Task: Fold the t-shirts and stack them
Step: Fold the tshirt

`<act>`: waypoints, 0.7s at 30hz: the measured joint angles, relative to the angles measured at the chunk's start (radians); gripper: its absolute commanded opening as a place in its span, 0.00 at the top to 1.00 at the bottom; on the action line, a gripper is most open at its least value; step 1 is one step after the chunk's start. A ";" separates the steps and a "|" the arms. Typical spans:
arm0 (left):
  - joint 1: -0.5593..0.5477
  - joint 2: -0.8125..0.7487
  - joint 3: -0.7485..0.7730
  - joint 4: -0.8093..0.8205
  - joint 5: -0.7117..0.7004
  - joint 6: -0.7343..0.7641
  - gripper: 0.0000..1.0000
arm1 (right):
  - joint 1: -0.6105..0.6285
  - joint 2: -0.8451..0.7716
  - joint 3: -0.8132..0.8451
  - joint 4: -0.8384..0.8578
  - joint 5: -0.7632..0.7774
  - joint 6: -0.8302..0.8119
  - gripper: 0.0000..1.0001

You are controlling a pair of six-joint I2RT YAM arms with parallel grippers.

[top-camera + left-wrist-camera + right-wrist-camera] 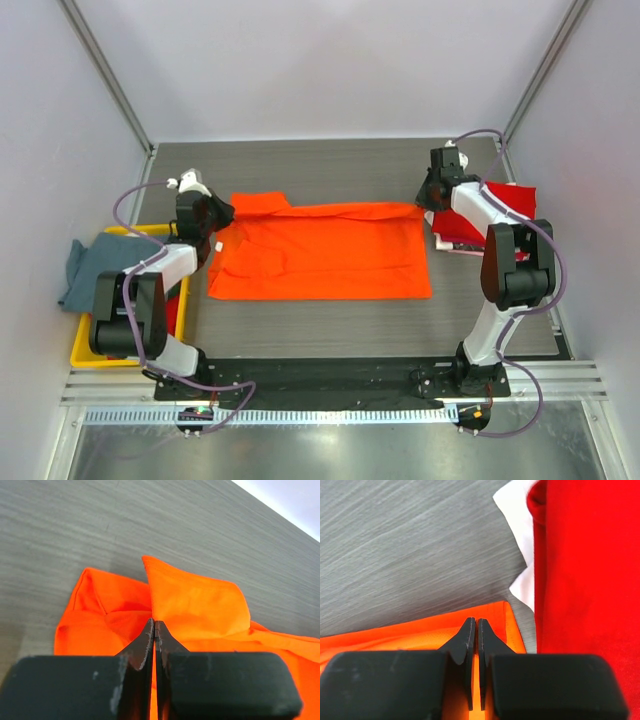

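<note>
The bright orange t-shirt (320, 255) lies spread across the middle of the table, its far edge doubled over. My left gripper (222, 215) is shut on its far left corner by the sleeve; in the left wrist view the closed jaws (154, 625) pinch orange cloth (200, 600). My right gripper (428, 200) is shut on the far right corner, and orange fabric (395, 635) shows between its tips (473, 622). A folded deep red t-shirt (510, 205) (585, 580) rests on a white one (522, 587) just right of that corner.
A yellow bin (85, 350) stands at the left edge beside the left arm, with a grey-blue t-shirt (95, 265) draped over its left rim. The enclosure walls close in the back and both sides.
</note>
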 measured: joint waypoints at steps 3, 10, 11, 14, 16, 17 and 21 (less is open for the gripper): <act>0.000 -0.049 -0.055 0.006 -0.010 -0.003 1.00 | -0.002 0.000 -0.008 -0.002 0.005 0.007 0.99; -0.009 -0.188 -0.165 0.025 -0.038 -0.005 0.99 | -0.007 0.000 -0.008 0.007 0.014 0.018 0.99; -0.009 -0.202 -0.178 0.026 -0.044 -0.005 1.00 | -0.008 0.000 -0.009 0.009 0.015 0.019 0.99; -0.009 -0.229 -0.207 0.026 -0.059 -0.008 1.00 | -0.008 -0.001 -0.023 0.020 0.017 0.024 0.99; -0.010 -0.243 -0.227 0.024 -0.065 -0.009 1.00 | -0.008 -0.002 -0.038 0.023 0.017 0.030 0.99; -0.011 -0.251 -0.236 0.023 -0.068 -0.010 1.00 | -0.008 -0.002 -0.046 0.024 0.017 0.034 0.99; -0.015 -0.269 -0.256 0.011 -0.074 -0.016 1.00 | -0.008 -0.005 -0.085 0.045 0.020 0.042 0.99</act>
